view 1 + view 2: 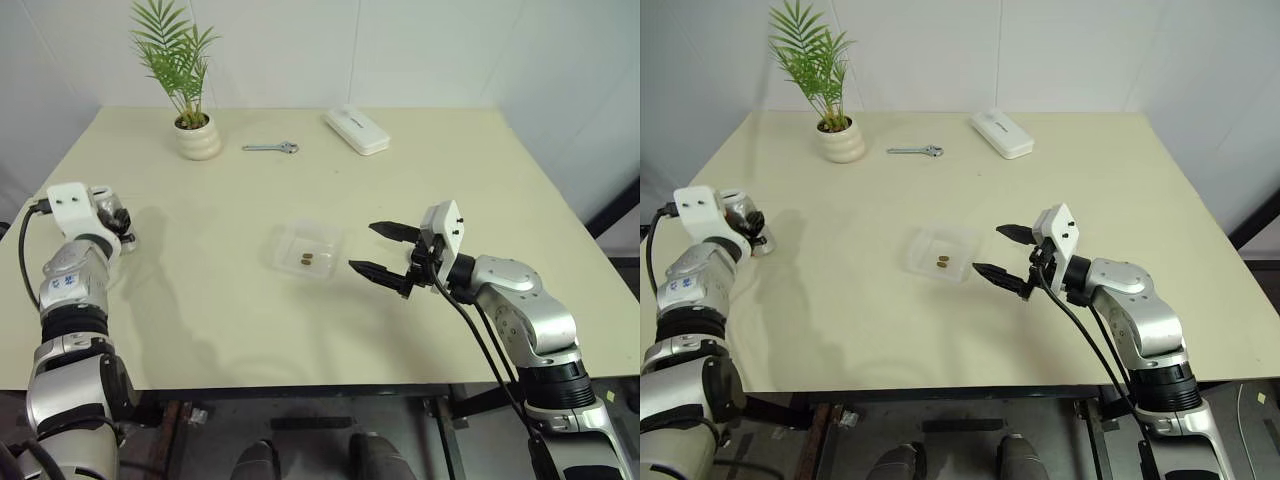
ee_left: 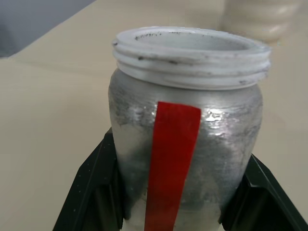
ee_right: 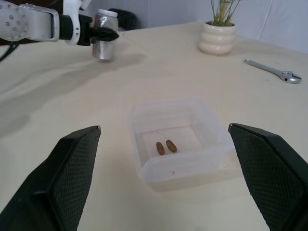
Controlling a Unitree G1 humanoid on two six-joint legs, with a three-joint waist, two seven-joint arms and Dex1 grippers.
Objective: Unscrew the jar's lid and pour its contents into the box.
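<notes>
From the head camera, the left end effector sits at the near-left part of the worktop, forearm angled up from the lower left corner, its black fingers closed around the jar, which stands low over the surface. The right arm reaches in from the lower right, elbow bent, wrist turned so that the right end effector points level toward the box; its two fingers are spread wide with nothing between them, tips just beside the box's right edge. The box lies near the middle of the worktop with two brown pieces of the contents inside. Farther back stand a plant pot, a wrench and a white case.

In the left wrist view the jar is upright and gripped on both sides by the black fingers. Its threaded white mouth is uncovered and a red strip runs down its side.

In the right wrist view the two fingers stand far apart, empty, framing the box and the two brown pieces resting side by side on its floor. Beyond, the left end effector holds the jar on the worktop, well apart from the box.
</notes>
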